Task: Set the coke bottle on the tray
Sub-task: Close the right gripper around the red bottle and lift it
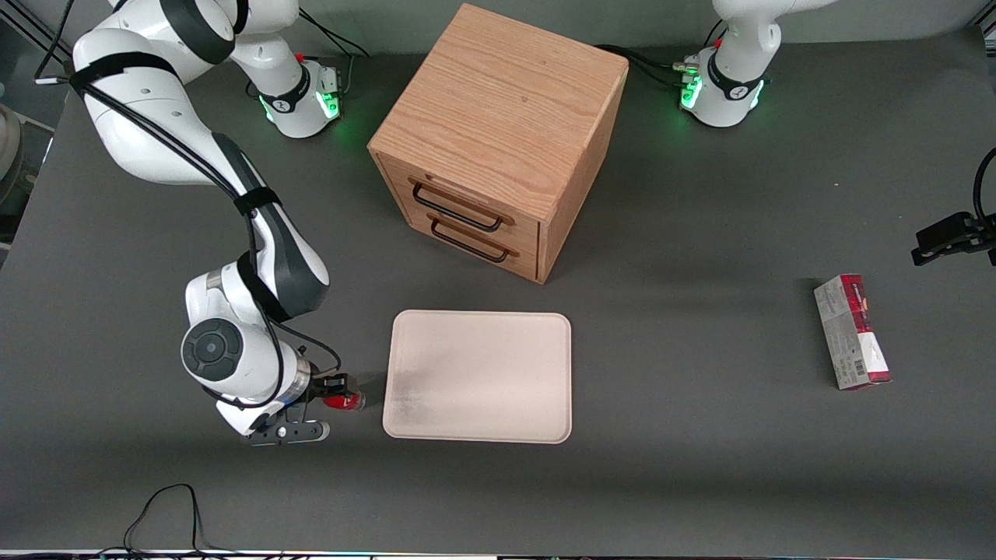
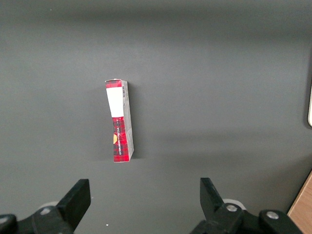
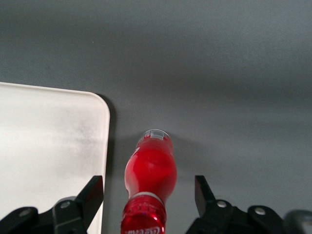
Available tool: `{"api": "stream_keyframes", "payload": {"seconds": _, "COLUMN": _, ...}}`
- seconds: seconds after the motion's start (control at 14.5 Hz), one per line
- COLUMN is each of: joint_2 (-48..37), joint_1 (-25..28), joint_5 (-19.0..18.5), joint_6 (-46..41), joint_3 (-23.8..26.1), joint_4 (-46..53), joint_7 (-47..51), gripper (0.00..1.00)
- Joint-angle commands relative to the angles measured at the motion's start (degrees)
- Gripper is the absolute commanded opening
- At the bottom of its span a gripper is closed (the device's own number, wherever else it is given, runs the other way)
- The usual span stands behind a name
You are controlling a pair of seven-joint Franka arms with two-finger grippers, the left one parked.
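The coke bottle (image 1: 348,401), tiny and red, rests on the dark table just beside the tray's (image 1: 478,377) short edge, toward the working arm's end. In the right wrist view the bottle (image 3: 150,170) sits between my two black fingers (image 3: 92,195), with a gap on each side and nothing touching it. My gripper (image 1: 336,395) is well above the table and open over the bottle (image 3: 148,197). The cream-white tray (image 3: 48,146) holds nothing, and its rounded corner lies next to the bottle.
A wooden drawer cabinet (image 1: 498,140) with two black handles stands farther from the front camera than the tray. A red-and-grey carton box (image 1: 852,330) lies toward the parked arm's end of the table and also appears in the left wrist view (image 2: 119,122).
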Motion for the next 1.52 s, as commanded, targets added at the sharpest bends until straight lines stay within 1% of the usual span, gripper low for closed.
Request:
{"api": "stream_keyframes", "payload": {"seconds": 0.0, "joint_2": -1.4, "joint_1": 0.1, "joint_5": -0.8, "joint_6": 0.2, "joint_3": -0.2, "joint_4": -1.5, "joint_7": 1.3, "gripper": 0.55}}
{"api": "stream_keyframes", "payload": {"seconds": 0.14, "joint_2": -1.4, "joint_1": 0.1, "joint_5": -0.6, "joint_6": -1.0, "joint_3": -0.2, "joint_4": -1.6, "joint_7": 1.2, "gripper": 0.34}}
{"api": "stream_keyframes", "payload": {"seconds": 0.28, "joint_2": -1.7, "joint_1": 0.1, "joint_5": -0.6, "joint_6": -2.1, "joint_3": -0.1, "joint_4": -1.5, "joint_7": 0.8, "gripper": 0.17}}
{"api": "stream_keyframes", "payload": {"seconds": 0.34, "joint_2": -2.0, "joint_1": 0.0, "joint_5": -0.6, "joint_6": -2.7, "joint_3": -0.1, "joint_4": -1.3, "joint_7": 0.3, "gripper": 0.1}}
{"api": "stream_keyframes", "payload": {"seconds": 0.48, "joint_2": -3.0, "joint_1": -0.1, "joint_5": -0.9, "joint_6": -3.1, "joint_3": -0.1, "joint_4": -0.4, "joint_7": 0.1, "gripper": 0.02}}
{"api": "stream_keyframes", "payload": {"seconds": 0.55, "joint_2": -3.6, "joint_1": -0.1, "joint_5": -1.0, "joint_6": -3.5, "joint_3": -0.1, "joint_4": 0.3, "joint_7": 0.1, "gripper": 0.02}}
{"api": "stream_keyframes", "payload": {"seconds": 0.76, "joint_2": -3.8, "joint_1": 0.0, "joint_5": -1.0, "joint_6": -9.3, "joint_3": 0.9, "joint_4": 6.2, "joint_7": 0.1, "gripper": 0.01}}
{"api": "stream_keyframes", "payload": {"seconds": 0.97, "joint_2": -3.8, "joint_1": 0.0, "joint_5": -1.0, "joint_6": -18.7, "joint_3": 4.8, "joint_4": 14.8, "joint_7": 0.1, "gripper": 0.01}}
{"api": "stream_keyframes", "payload": {"seconds": 1.1, "joint_2": -3.8, "joint_1": 0.0, "joint_5": -1.2, "joint_6": -23.6, "joint_3": 6.9, "joint_4": 17.8, "joint_7": 0.1, "gripper": 0.01}}
{"api": "stream_keyframes", "payload": {"seconds": 1.24, "joint_2": -3.9, "joint_1": 0.0, "joint_5": -1.2, "joint_6": -26.9, "joint_3": 8.7, "joint_4": 21.4, "joint_7": 0.1, "gripper": 0.01}}
{"api": "stream_keyframes", "payload": {"seconds": 1.31, "joint_2": -3.9, "joint_1": 0.0, "joint_5": -1.2, "joint_6": -28.0, "joint_3": 10.4, "joint_4": 22.9, "joint_7": 0.1, "gripper": 0.01}}
{"api": "stream_keyframes", "payload": {"seconds": 1.45, "joint_2": -4.1, "joint_1": 0.4, "joint_5": -1.3, "joint_6": -27.5, "joint_3": 12.0, "joint_4": 23.3, "joint_7": 0.2, "gripper": 0.02}}
